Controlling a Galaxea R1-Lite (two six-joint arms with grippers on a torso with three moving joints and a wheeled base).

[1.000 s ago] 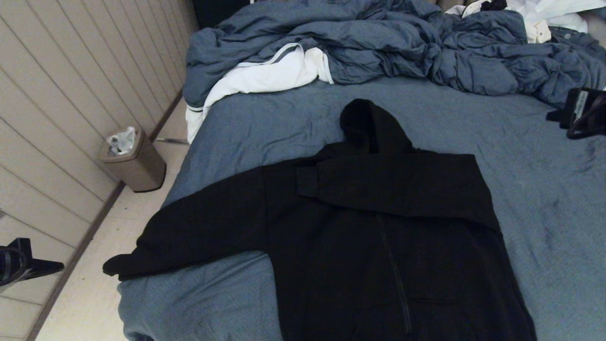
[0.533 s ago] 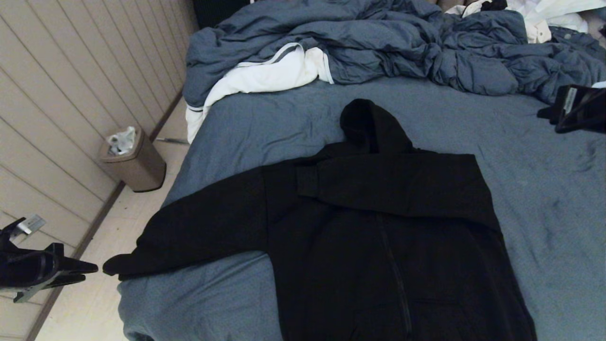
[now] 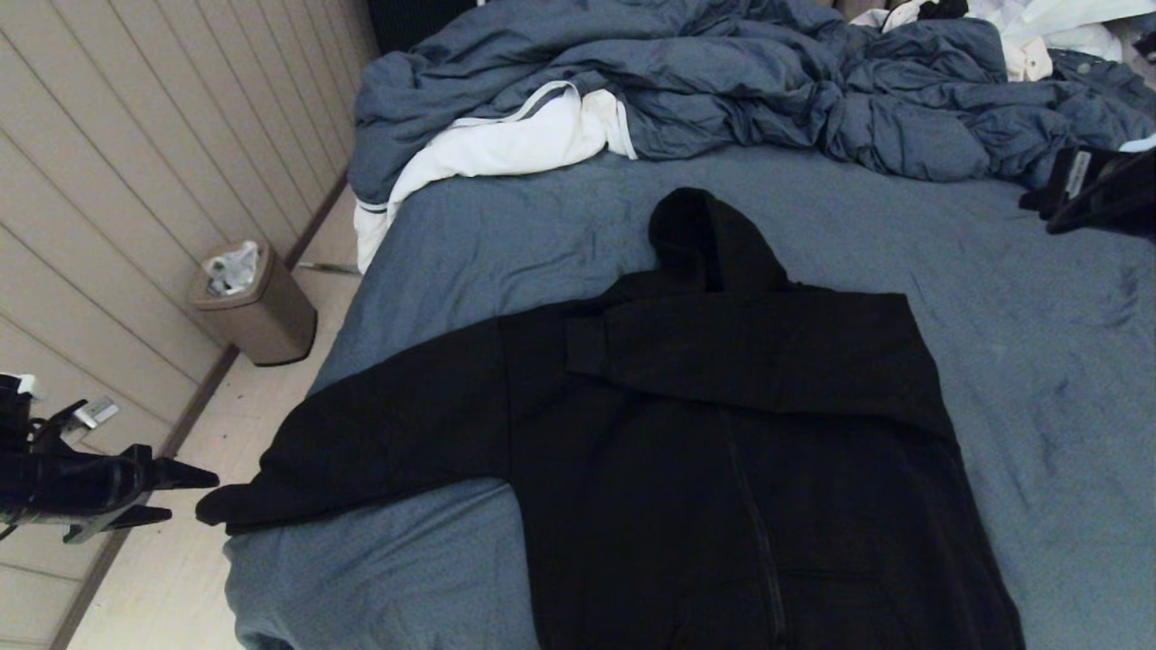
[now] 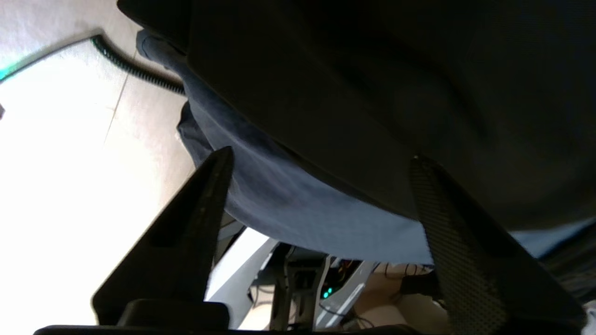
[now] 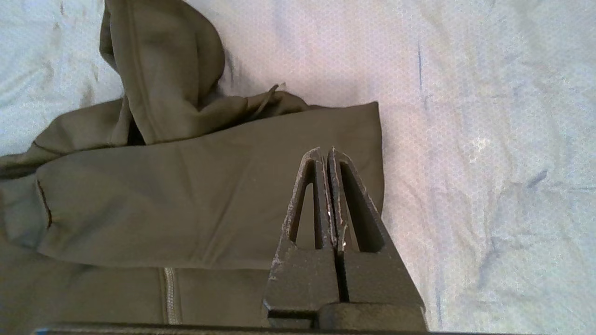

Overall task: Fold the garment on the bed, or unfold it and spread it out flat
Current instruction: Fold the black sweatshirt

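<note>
Your large black zip-front hoodie (image 3: 704,433) lies centre-frame on the blue-grey sheeted bed (image 3: 1039,379), 1 sleeve folded across its chest. Left gripper (image 3: 185,492), lower left, spread wide beside the other cuff; right gripper (image 3: 1039,194), upper right, clenched, holding nothing

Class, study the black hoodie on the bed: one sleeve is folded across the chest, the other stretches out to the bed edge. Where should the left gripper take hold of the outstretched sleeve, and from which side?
Probably at the cuff of the garment. It lies at the bed edge on the robot's left, a narrow free end. The left gripper, open, sits just outside it and can come in sideways from the floor side.
</note>
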